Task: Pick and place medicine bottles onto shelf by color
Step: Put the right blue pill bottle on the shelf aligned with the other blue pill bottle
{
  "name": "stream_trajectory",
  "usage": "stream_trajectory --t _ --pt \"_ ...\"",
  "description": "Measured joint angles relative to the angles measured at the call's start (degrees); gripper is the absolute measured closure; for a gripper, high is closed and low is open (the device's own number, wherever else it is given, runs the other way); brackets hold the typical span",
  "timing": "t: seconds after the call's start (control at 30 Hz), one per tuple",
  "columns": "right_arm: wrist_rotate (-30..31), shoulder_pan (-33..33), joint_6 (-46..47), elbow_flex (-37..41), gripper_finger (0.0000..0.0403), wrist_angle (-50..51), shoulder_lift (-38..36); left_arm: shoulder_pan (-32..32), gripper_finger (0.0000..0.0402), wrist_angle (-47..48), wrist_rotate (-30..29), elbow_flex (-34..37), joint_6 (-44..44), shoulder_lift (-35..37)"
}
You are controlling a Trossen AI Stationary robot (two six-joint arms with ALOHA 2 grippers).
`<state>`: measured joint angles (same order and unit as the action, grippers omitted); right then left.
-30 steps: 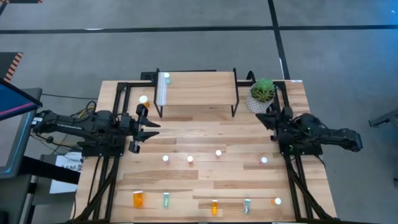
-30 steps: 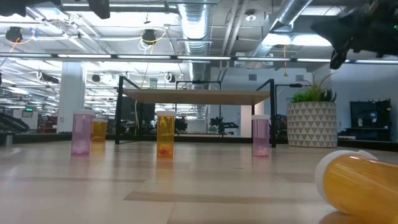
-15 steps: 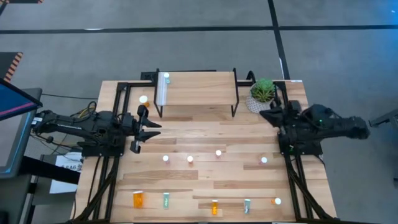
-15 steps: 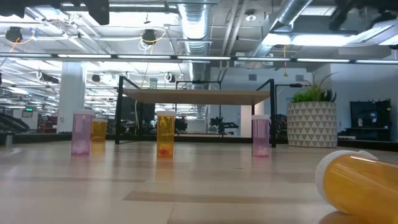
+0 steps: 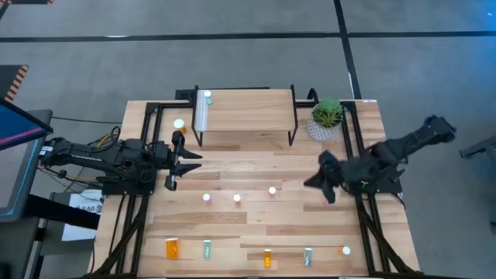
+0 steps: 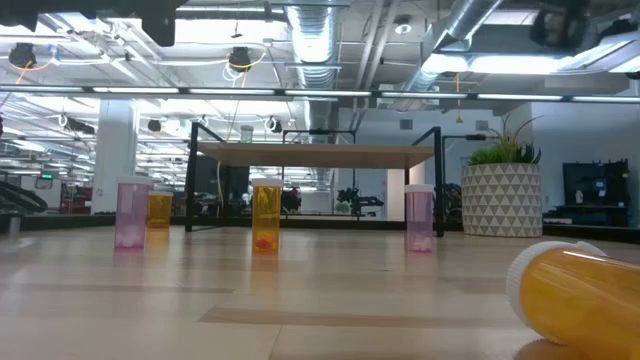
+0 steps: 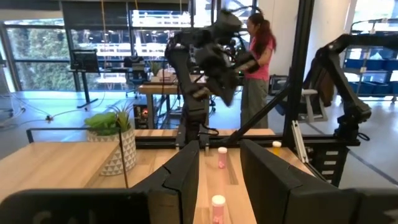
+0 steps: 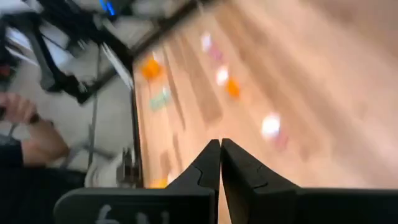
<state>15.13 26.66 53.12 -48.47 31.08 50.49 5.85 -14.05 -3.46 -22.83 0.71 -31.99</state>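
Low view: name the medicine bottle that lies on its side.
The orange bottle in the right foreground, white cap toward the left; the other bottles farther back all stand upright.

The wooden table carries the shelf, a potted plant and scattered medicine bottles.

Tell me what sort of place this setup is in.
Most likely a robotics lab or open workshop. The low view shows bare ceiling ducts and strip lights above the wooden table; the left wrist view shows more workbenches, blue storage shelving and a person standing behind the right arm.
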Motion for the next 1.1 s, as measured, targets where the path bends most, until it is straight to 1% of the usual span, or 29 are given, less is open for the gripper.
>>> stream_trajectory --t 0.13,0.2,0.37,0.5,0.6,0.73,0.9,1.03,1.1 --pt "0.2 7.1 11.3 -1.9 0.0363 3.5 6.5 0.0 0.0295 0.1 0.0 0.0 -0.2 0.0" --pt "0.2 10.2 17.5 -2.0 0.0363 3.4 9.7 0.0 0.0295 0.1 -0.1 0.0 -0.6 0.0" --pt "-0.4 17.4 37.5 -2.1 0.0362 5.7 17.1 0.0 0.0295 -0.3 -0.4 0.0 -1.1 0.0" --pt "-0.5 21.8 49.4 -2.1 0.0362 5.0 22.7 0.0 0.0295 -0.9 -0.9 0.0 -2.5 0.0" --pt "-0.5 23.7 54.6 -2.1 0.0362 3.4 27.1 0.0 0.0295 -1.2 -1.7 0.0 -3.3 0.0" --pt "-4.8 23.5 57.0 -2.1 0.0359 -2.7 32.5 0.0 0.0295 -2.2 -2.4 0.0 -3.6 0.0" --pt "-8.4 22.4 58.5 -2.2 0.0329 -10.6 37.5 0.0 0.0295 -2.9 -2.5 0.0 -4.7 0.0" --pt "-12.6 22.3 60.9 -3.0 0.0306 -9.9 40.1 0.0 0.0295 -4.0 -2.6 0.0 -4.8 0.0" --pt "-13.0 22.4 62.3 -3.9 0.0297 -10.3 40.9 0.0 0.0295 -4.0 -2.6 0.0 -4.8 0.0"
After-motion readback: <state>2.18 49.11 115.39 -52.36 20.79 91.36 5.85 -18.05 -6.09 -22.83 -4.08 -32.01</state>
